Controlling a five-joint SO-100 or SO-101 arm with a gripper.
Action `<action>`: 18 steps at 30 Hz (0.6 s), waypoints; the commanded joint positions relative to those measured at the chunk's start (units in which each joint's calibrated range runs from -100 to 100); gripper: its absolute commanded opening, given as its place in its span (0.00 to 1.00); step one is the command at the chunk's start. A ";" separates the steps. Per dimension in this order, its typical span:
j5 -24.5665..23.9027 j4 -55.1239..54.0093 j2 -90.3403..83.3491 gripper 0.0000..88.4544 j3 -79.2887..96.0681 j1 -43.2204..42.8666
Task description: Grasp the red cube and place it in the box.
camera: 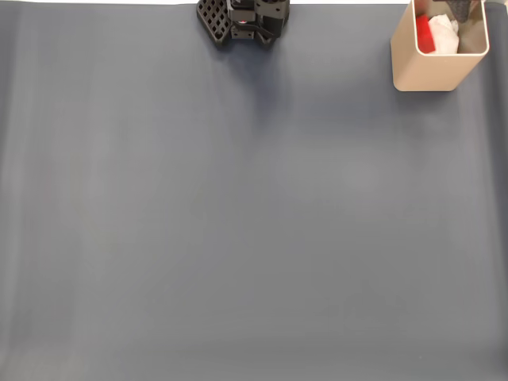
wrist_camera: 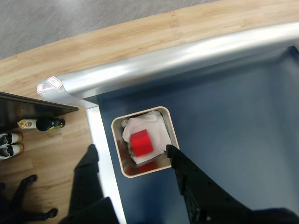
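Surface: dark grey-blue matting is laid over the bench, edged by a silver metal rail in the wrist view.
Box: the tall beige thin-walled box with rounded corners is stood at the upper right corner in the fixed view.
Cube: the small bright red cube is seen inside the box, lying on crumpled white paper.
Gripper: the black two-finger gripper is held above the box, its jaws spread apart and empty.
Second gripper: a second black gripper is seen at the top edge.

Dark blue-grey mat, silver table edge, wooden floor.
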 commanded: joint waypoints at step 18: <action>0.29 -1.25 -3.03 0.47 -1.07 0.73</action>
